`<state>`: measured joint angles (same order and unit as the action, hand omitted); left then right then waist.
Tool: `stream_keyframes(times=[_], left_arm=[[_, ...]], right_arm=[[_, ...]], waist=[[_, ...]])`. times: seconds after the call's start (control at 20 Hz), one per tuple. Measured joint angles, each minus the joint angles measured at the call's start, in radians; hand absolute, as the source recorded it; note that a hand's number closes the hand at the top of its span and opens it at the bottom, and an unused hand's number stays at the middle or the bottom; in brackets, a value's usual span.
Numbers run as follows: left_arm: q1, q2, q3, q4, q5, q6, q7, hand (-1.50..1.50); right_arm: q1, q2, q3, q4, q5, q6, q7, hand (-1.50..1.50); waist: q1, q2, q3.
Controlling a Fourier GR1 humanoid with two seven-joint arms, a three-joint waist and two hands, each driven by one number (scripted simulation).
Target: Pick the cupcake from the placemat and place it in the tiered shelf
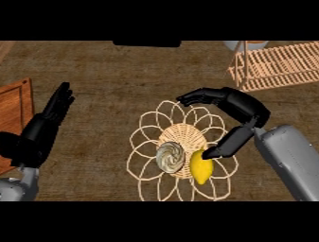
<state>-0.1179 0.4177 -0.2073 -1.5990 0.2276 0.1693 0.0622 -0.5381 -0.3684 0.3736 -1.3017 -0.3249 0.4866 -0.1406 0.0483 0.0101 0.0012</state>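
The left hand (39,130) rests at the view's left with straight fingers, holding nothing, beside a wooden board (4,118). The cupcake (170,157) sits on the placemat (179,151), next to a lemon (202,169). The right hand (235,111) arches above the mat, fingers partly curled but spread, thumb near the lemon, grasping nothing. The shelf (287,66) stands well apart at upper right. Picking and placing both remain.
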Motion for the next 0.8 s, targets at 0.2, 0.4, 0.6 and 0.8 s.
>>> stream_keyframes(times=[0.2, 0.4, 0.6, 0.8], left_arm=[[0.016, 0.005, 0.029, -0.014, 0.006, -0.015, 0.021, 0.00], [0.033, 0.003, 0.040, -0.031, -0.006, -0.014, 0.034, 0.00], [0.037, 0.003, 0.057, -0.037, -0.007, -0.023, 0.041, 0.00], [0.056, 0.001, 0.073, -0.054, -0.013, -0.037, 0.046, 0.00]], right_arm=[[-0.043, -0.032, -0.008, 0.038, 0.059, 0.101, -0.053, -1.50], [-0.095, -0.061, -0.006, 0.012, 0.144, 0.123, -0.054, -1.50], [-0.126, -0.078, 0.025, -0.048, 0.234, 0.136, -0.027, -1.50], [-0.134, -0.058, 0.045, -0.116, 0.270, 0.164, 0.068, -1.50]], waist=[[-0.024, -0.006, -0.001], [-0.035, -0.009, -0.001], [-0.041, -0.011, -0.001], [-0.044, -0.012, -0.002]])
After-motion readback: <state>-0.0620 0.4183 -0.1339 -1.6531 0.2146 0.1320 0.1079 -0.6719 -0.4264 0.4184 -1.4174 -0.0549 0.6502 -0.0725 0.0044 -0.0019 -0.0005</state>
